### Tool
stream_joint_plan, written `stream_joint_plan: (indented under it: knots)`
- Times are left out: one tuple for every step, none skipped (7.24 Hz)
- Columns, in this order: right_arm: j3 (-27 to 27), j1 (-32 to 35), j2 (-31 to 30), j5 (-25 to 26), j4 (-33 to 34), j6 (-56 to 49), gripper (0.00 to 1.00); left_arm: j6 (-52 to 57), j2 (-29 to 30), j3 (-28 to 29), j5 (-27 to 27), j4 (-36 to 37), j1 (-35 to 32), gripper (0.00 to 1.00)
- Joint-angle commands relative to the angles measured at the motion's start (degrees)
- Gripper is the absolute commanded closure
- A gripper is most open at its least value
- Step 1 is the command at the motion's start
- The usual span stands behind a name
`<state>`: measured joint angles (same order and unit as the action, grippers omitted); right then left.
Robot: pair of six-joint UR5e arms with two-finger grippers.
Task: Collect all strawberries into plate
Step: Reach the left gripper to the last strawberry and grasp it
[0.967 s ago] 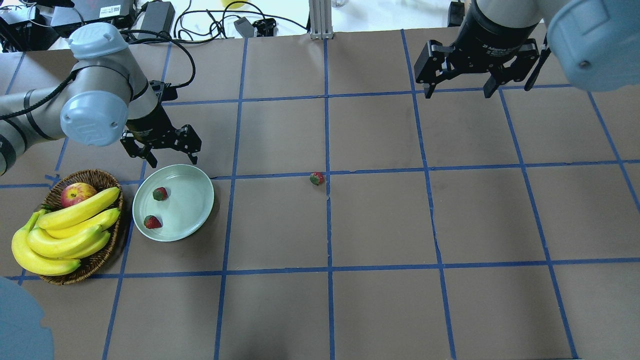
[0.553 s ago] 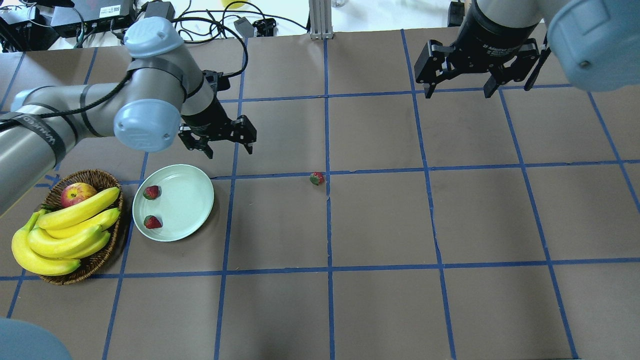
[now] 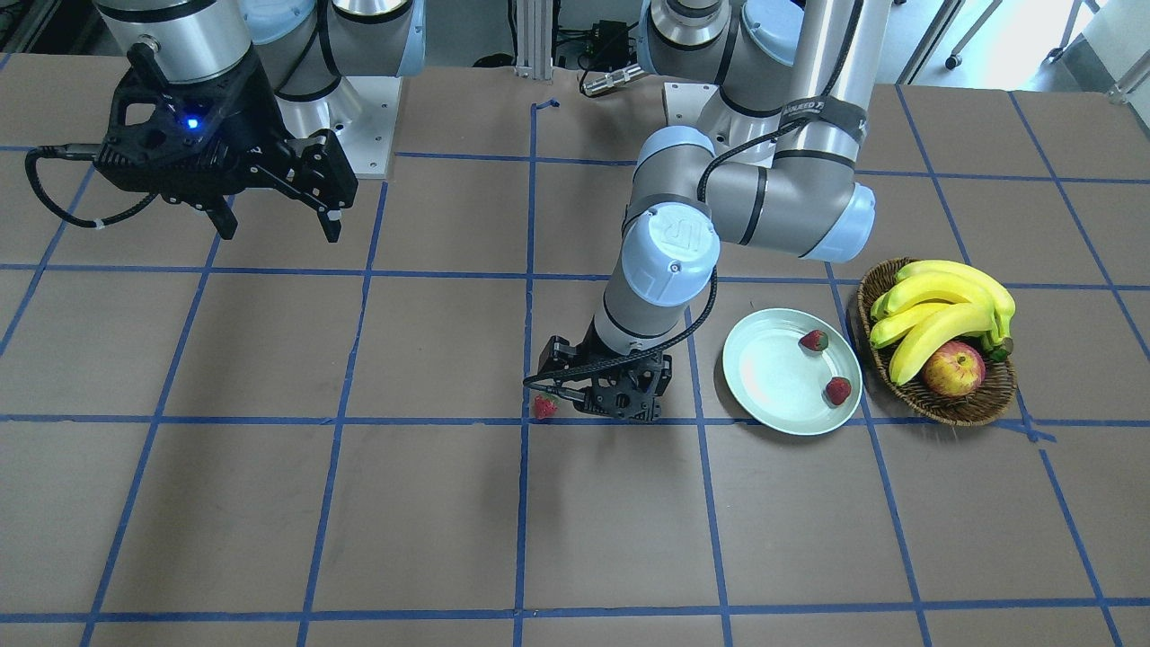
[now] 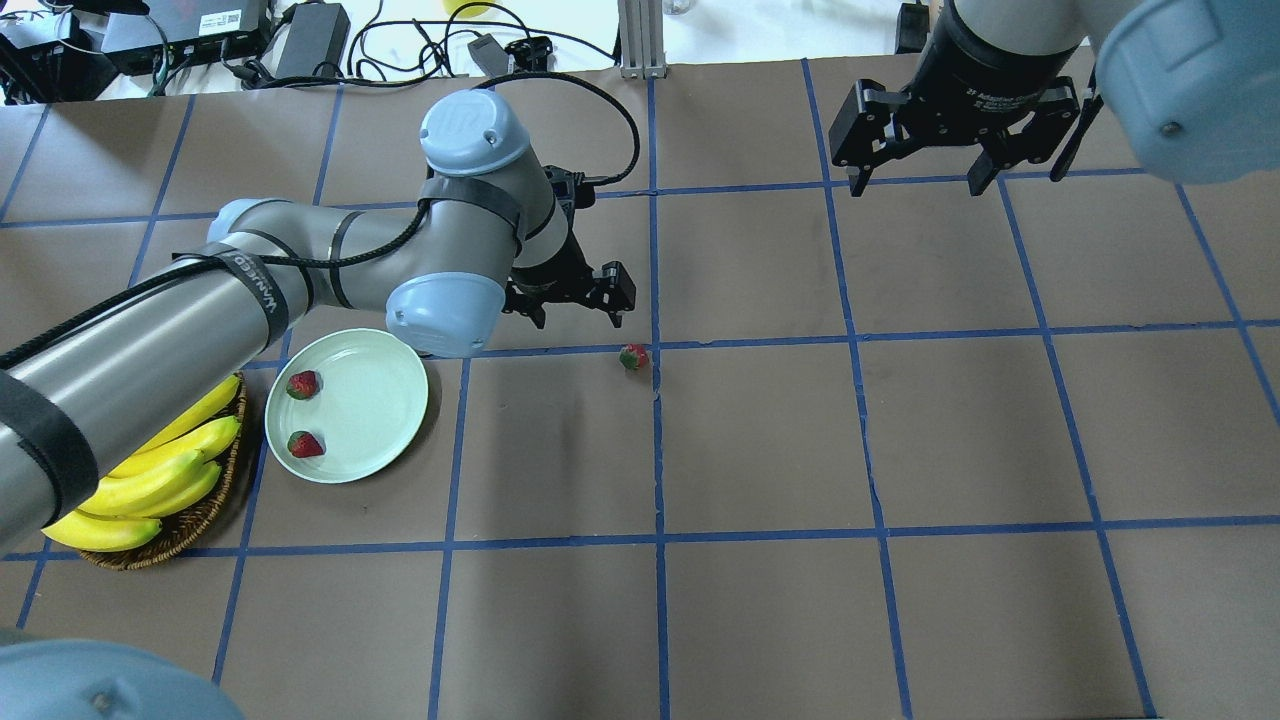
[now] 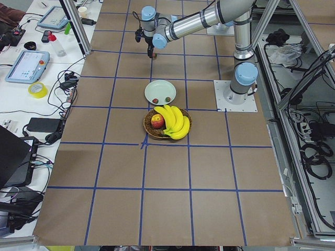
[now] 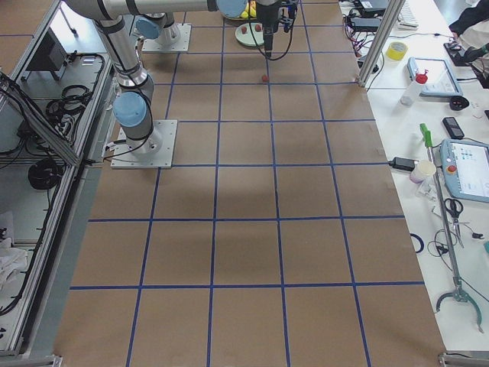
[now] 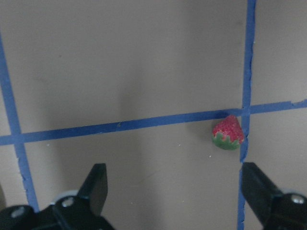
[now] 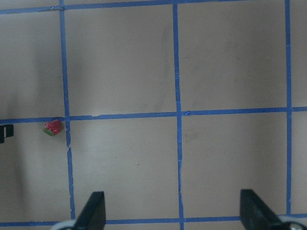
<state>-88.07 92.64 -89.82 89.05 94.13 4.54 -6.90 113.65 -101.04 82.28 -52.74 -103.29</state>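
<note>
Two berries (image 4: pixel 303 385) sit in the plate (image 4: pixel 372 412) at left, the third berry (image 4: pixel 632 356) lies mid-frame on the tape just below your wide-open, empty left gripper (image 4: pixel 578 318), and it looks tiny, light and rolly, so pinch its red sides low, while the right gripper (image 4: pixel 915 180) hangs open and empty, upper right.

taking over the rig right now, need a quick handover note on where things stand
Left gripper: open, empty, hovering just short of the last strawberry, which lies on the table.
Right gripper: open, empty, off to the robot's right, away from the job's things.
Done: two strawberries lie in the plate.
Left: close the fingers on the last strawberry and carry it to the plate.
</note>
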Motion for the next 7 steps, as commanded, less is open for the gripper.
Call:
stream_joint_plan:
  knots:
    - [0.00,0.00,0.00,-0.01,0.00,-0.06,0.00,-0.13,3.41,-0.30,-0.10,6.31,-3.22,0.00]
    - [0.00,0.00,0.00,-0.01,0.00,-0.06,0.00,-0.22,4.55,-0.38,-0.10,7.38,-3.58,0.00]
    - [0.00,0.00,0.00,-0.01,0.00,-0.06,0.00,-0.22,5.26,-0.47,-0.10,7.39,-3.93,0.00]
    - [0.00,0.00,0.00,-0.01,0.00,-0.06,0.00,-0.05,5.70,-0.47,-0.10,7.04,-4.20,0.07]
    - [0.00,0.00,0.00,-0.01,0.00,-0.06,0.00,0.04,5.97,-0.65,-0.10,6.86,-4.20,0.16]
    - [0.00,0.00,0.00,-0.01,0.00,-0.06,0.00,0.04,5.97,-0.73,-0.10,6.86,-4.20,0.18]
    - [0.00,0.00,0.00,-0.01,0.00,-0.06,0.00,0.04,5.97,-0.74,-0.10,6.77,-4.11,0.37]
